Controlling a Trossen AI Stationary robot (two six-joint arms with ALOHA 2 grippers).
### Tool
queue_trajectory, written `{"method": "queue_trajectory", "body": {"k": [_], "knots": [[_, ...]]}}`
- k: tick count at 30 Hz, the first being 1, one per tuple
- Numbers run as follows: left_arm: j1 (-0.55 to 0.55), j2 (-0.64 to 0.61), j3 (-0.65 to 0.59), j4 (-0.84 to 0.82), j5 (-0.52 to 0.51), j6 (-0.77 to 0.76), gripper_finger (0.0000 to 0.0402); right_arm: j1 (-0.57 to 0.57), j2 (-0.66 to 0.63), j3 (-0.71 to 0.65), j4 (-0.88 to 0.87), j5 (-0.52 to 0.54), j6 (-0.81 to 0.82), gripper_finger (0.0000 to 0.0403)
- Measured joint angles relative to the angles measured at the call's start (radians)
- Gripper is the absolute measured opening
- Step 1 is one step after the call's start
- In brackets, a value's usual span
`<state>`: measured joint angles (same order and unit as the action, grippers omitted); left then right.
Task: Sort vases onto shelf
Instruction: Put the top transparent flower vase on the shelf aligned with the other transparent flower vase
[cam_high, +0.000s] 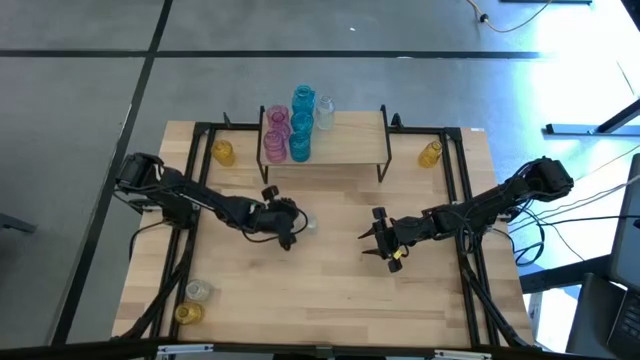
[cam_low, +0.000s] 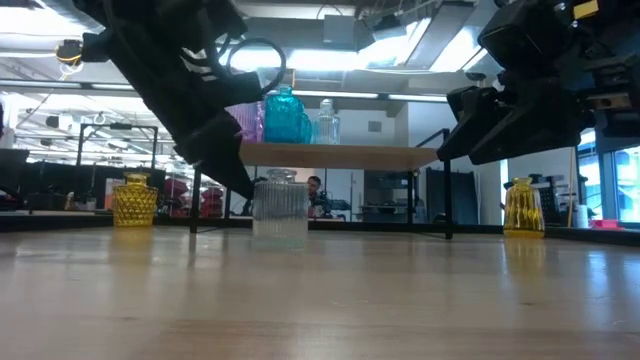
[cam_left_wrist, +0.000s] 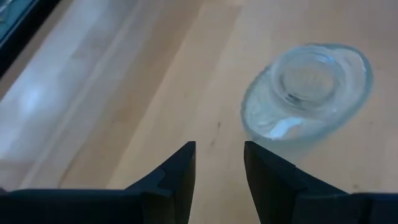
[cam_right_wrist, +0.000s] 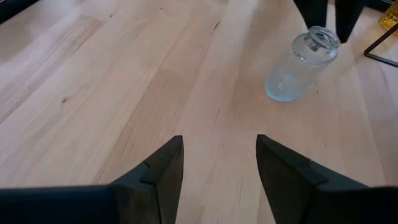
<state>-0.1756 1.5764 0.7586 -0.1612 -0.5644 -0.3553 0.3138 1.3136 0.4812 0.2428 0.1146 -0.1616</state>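
A clear ribbed vase (cam_high: 309, 224) stands upright on its base on the tabletop, mid-table. My left gripper (cam_left_wrist: 219, 163) is open and slants down just to the vase's left; in its wrist view the vase (cam_left_wrist: 308, 93) lies beyond and to one side of the fingertips, untouched. My right gripper (cam_right_wrist: 219, 163) hangs open over bare wood to the vase's right, with nothing between its fingers. The shelf (cam_high: 345, 142) at the table's far side carries pink vases (cam_high: 276, 135), teal-blue vases (cam_high: 301, 112) and a clear vase (cam_high: 325, 113) on its left part.
Yellow vases stand on the table on either side of the shelf (cam_high: 222, 152) (cam_high: 431, 153). A clear vase (cam_high: 198, 290) and a yellow vase (cam_high: 187, 313) sit at the near left corner. Black frame rails (cam_high: 462, 180) run along the table's sides.
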Motion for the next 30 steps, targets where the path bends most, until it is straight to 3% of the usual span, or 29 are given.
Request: {"method": "queue_trajectory", "body": {"k": [7, 13, 30], "knots": [[-0.041, 0.000, 0.000, 0.089, 0.011, 0.013, 0.0130, 0.000, 0.000, 0.000, 0.000, 0.001, 0.000, 0.0184], [-0.047, 0.000, 0.000, 0.171, 0.095, 0.077, 0.0130, 0.000, 0.000, 0.000, 0.001, 0.002, 0.000, 0.0184], [-0.050, 0.000, 0.000, 0.165, 0.197, 0.104, 0.0130, 0.000, 0.000, 0.000, 0.001, 0.002, -0.004, 0.0184]]}}
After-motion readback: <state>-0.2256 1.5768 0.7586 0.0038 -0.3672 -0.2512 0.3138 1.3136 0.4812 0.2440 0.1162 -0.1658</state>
